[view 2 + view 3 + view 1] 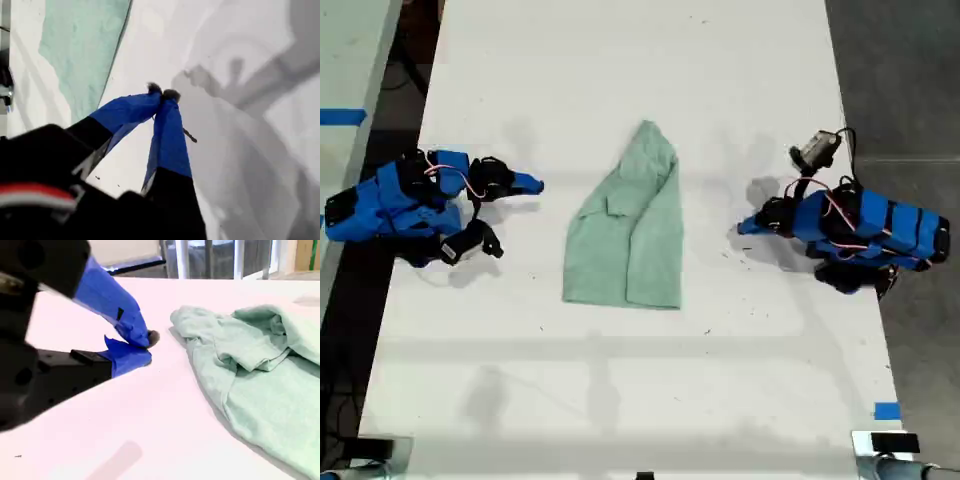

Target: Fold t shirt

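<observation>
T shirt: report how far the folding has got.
Done: the t shirt lies mid-table, its sides already folded inward into a narrow, somewhat bunched shape. In hand: nothing; my first gripper and my second gripper are both shut, empty and resting on the table clear of the cloth. Left: probably a final end-to-end fold and some smoothing.

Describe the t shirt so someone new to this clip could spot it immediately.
Look at the long white table in the exterior view: between the two blue arms lies the t shirt. It is the only soft, pale mint-green thing there, folded into a rumpled wedge.
</observation>
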